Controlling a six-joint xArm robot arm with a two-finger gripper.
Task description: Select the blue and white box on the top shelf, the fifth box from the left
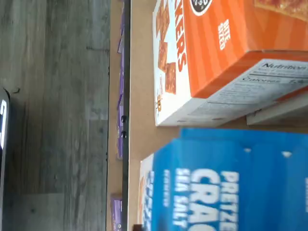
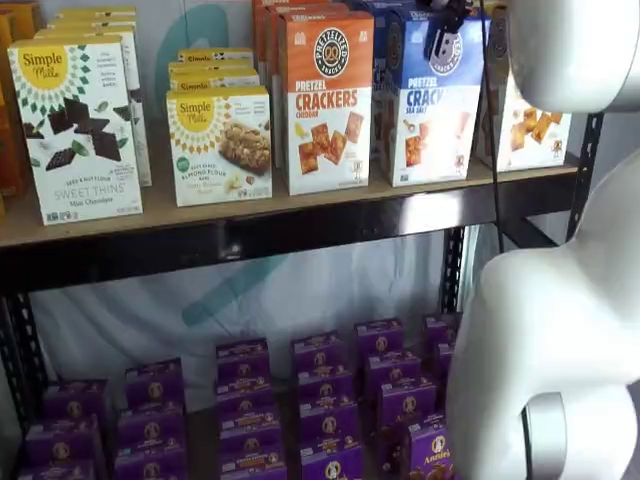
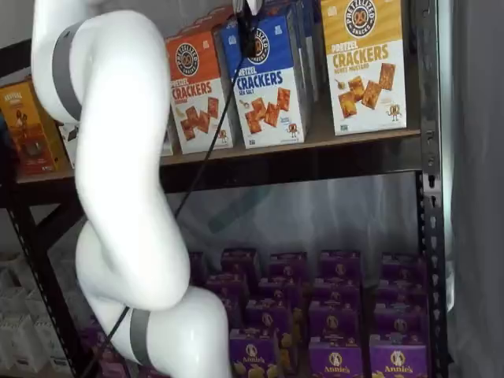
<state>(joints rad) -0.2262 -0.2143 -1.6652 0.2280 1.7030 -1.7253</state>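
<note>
While black gripper (image 2: 443,30) fingers hang at the blue and white box (image 2: 434,110), grip unclear, top shelf (image 2: 300,225), orange Pretzel Crackers box (image 2: 325,100) beside.

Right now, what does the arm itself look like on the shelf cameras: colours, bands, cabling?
In both shelf views the glossy white rounded arm has bulbous joints; grey bands ring its links. A thin black cable hangs alongside it. The gripper shows only as dark fingers at the frame's top edge.
</note>
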